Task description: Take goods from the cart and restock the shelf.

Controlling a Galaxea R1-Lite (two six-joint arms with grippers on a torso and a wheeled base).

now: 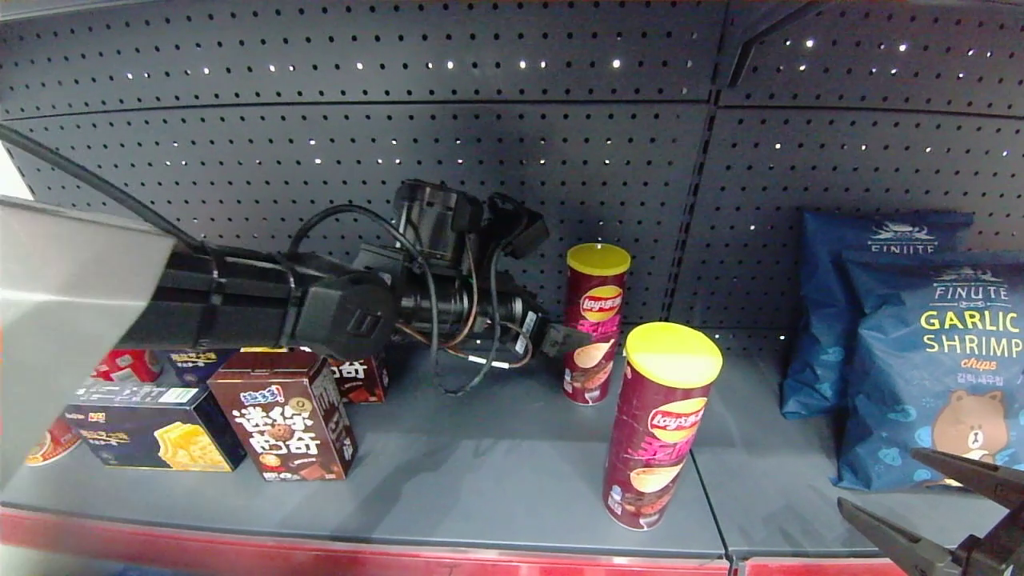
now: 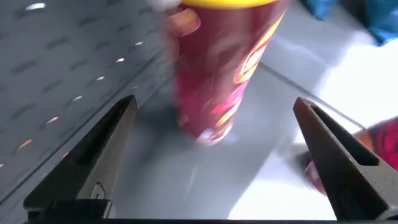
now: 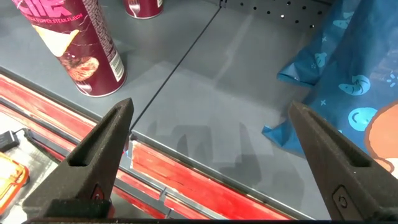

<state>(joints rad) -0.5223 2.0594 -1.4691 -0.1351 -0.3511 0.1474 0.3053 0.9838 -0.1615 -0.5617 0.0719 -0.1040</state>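
Two maroon chip cans with yellow lids stand upright on the grey shelf (image 1: 480, 472): a rear can (image 1: 596, 320) near the pegboard and a front can (image 1: 660, 424) close to the shelf's edge. My left arm reaches in from the left, and my left gripper (image 1: 572, 340) is at the rear can's left side. In the left wrist view the left gripper (image 2: 214, 104) is open, and the rear can (image 2: 221, 68) stands just beyond the fingertips, not held. My right gripper (image 1: 878, 480) hangs open at the shelf's front right; the right gripper (image 3: 210, 107) holds nothing.
Blue shrimp-chip bags (image 1: 936, 360) lean at the right, next to my right gripper. Brown and dark snack boxes (image 1: 292, 416) stand at the left under my left arm. A perforated back panel (image 1: 400, 136) closes the rear. A red strip (image 1: 320, 552) runs along the shelf's front edge.
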